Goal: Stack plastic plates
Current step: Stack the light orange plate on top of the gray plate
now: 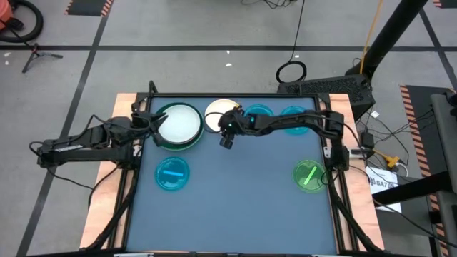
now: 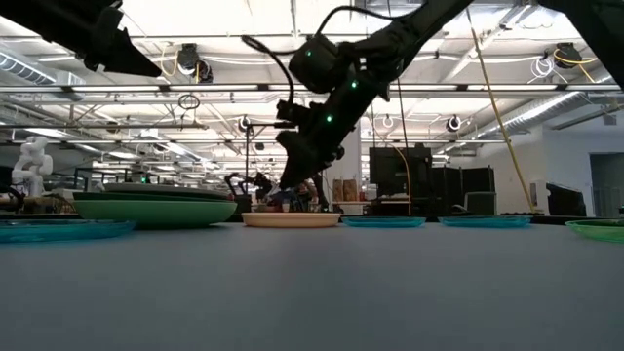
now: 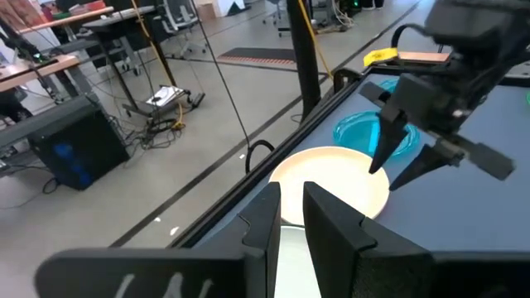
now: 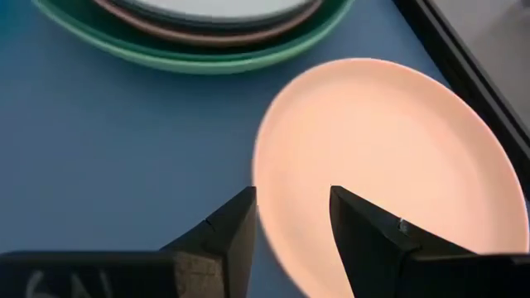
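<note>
A pale pink plate (image 1: 216, 112) (image 4: 389, 157) lies flat on the blue table near its far edge. Beside it, toward the left, a stack (image 1: 178, 126) (image 2: 156, 207) has a large green plate at the bottom and a white one on top. My right gripper (image 4: 291, 223) (image 1: 227, 135) is open and hangs above the pink plate's near-left rim; in the low view it (image 2: 288, 175) is clear of the plate (image 2: 291, 219). My left gripper (image 3: 290, 211) (image 1: 153, 123) hovers over the stack's left rim with a narrow gap between its fingers, holding nothing.
Two cyan plates (image 1: 258, 112) (image 1: 293, 114) lie along the far edge, right of the pink one. Another cyan plate (image 1: 173, 173) sits near the left side and a bright green one (image 1: 309, 175) near the right. A raised frame (image 1: 335, 178) borders the table.
</note>
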You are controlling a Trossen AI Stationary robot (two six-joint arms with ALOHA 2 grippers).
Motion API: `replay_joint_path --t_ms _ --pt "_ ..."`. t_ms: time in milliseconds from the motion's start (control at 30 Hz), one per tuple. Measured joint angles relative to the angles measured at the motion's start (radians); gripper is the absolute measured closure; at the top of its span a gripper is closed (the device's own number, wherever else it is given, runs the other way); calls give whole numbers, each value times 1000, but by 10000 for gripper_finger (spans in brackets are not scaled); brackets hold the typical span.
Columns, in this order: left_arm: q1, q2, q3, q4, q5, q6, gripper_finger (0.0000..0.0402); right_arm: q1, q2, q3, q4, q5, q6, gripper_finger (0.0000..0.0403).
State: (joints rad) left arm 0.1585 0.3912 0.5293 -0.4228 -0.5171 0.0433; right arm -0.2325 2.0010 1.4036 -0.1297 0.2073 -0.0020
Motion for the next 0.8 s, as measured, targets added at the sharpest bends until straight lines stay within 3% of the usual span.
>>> replay_joint_path --t_ms 800 --pt "0 0 0 1 0 -2 339 -10 10 1 104 1 21 257"
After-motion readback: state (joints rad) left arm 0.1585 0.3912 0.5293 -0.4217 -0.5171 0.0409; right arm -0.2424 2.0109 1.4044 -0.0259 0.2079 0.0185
